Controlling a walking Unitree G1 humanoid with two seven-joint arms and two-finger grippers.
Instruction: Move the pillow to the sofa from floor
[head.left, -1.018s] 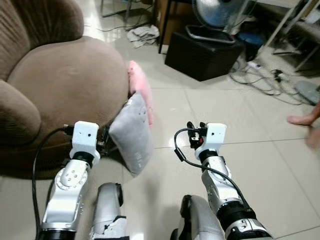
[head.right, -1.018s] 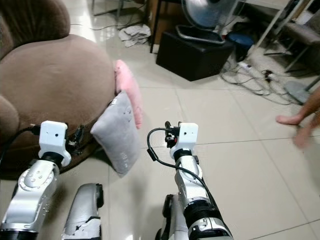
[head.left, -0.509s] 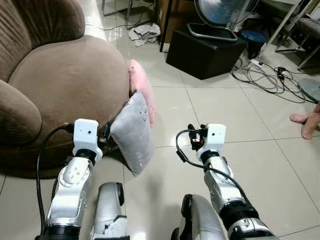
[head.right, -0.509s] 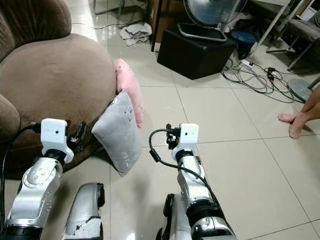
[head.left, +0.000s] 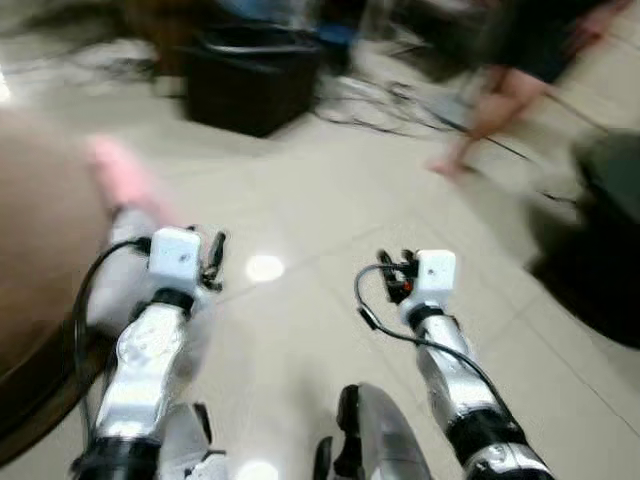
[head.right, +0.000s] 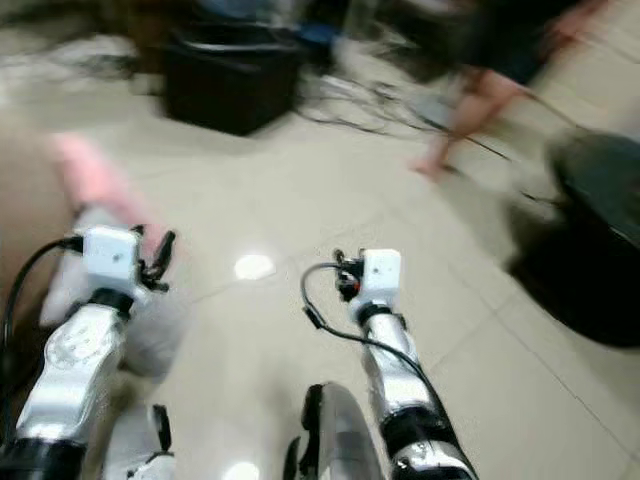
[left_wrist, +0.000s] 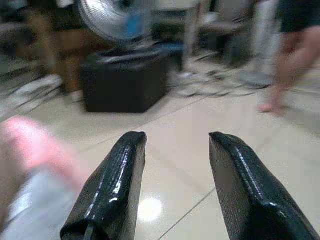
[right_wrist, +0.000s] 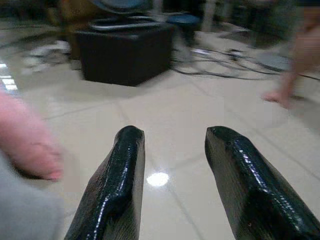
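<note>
1. Left eye view was heavily blurred. The grey pillow (head.left: 125, 300) lay at about 9 o'clock from the left pincer (head.left: 213, 262), low on the floor (head.left: 300, 200) and against the brown sofa (head.left: 40, 250), partly hidden behind the left arm.
2. A pink cushion (head.left: 120, 170) sat just beyond the grey one, at about 11 o'clock from it, also touching the sofa.
3. The pillow looked pale grey, plump and rounded; blur hid its seams and corners.
4. It would likely handle as light, soft and floppy. It should squash under a pinch and sag if held by 1 corner, so an upper edge or corner, with plenty of fabric between the fingers, seemed the best hold.
5. Left wrist view showed the left pincer's 2 fingers (left_wrist: 112, 190) apart, nothing between them, pointing over bare tile toward a black box (left_wrist: 125, 77).
6. Right wrist view showed the right pincer (right_wrist: 172, 185) with fingers (right_wrist: 112, 190) likewise spread and empty, the pink cushion at that picture's edge.
7. A person's bare legs (head.left: 490, 110) stood at about 1 o'clock, well apart from both arms, near loose cables (head.left: 400, 95).
8. Neither pincer touched the pillow; the pickup seemed not yet begun.
</note>
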